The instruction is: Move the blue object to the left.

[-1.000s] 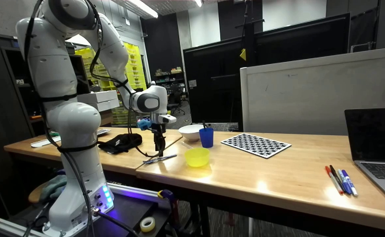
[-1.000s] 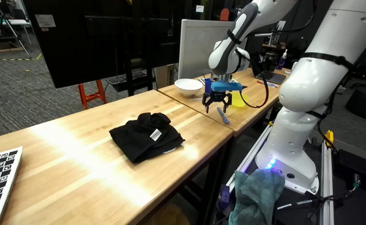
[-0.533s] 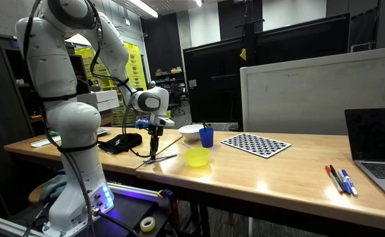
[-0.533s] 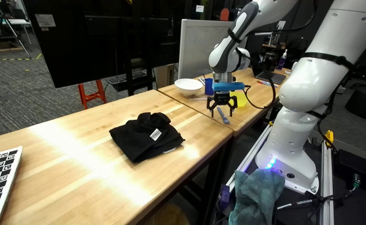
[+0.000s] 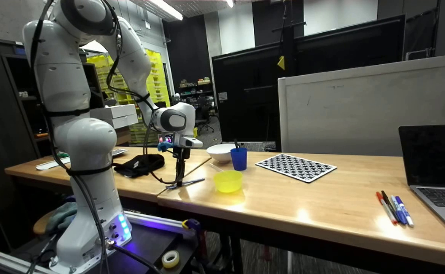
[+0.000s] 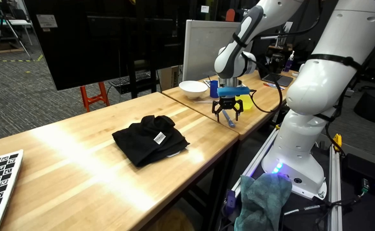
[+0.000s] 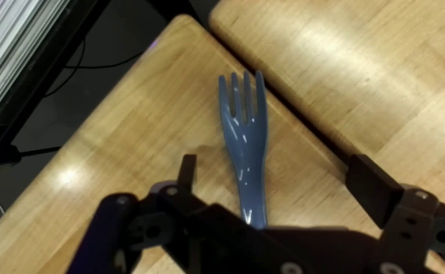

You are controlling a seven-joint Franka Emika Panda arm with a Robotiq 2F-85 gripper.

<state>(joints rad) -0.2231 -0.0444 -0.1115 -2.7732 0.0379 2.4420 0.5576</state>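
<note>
A blue-grey fork (image 7: 247, 152) lies flat on the wooden table, tines toward the top of the wrist view. It also shows in both exterior views (image 5: 194, 182) (image 6: 231, 123). My gripper (image 7: 274, 163) is open, with one finger on each side of the fork and apart from it. The fork's handle end is hidden behind the gripper in the wrist view. In the exterior views the gripper (image 5: 179, 184) (image 6: 228, 119) points down low over the fork, close to the tabletop. A blue cup (image 5: 239, 160) with a dark utensil inside stands farther back, also seen beyond the gripper (image 6: 213, 89).
A yellow bowl (image 5: 228, 182) stands near the fork. A white bowl (image 5: 221, 153) is beside the cup. A black cloth (image 6: 150, 141) lies on the adjoining table. A checkered board (image 5: 296, 167), several markers (image 5: 393, 209) and a laptop (image 5: 439, 190) are farther along. A seam (image 7: 306, 121) runs beside the fork.
My gripper has come down toward the fork and shifted a little, turning slightly. Over the last half second it has moved only a little lower. The fork has not moved.
</note>
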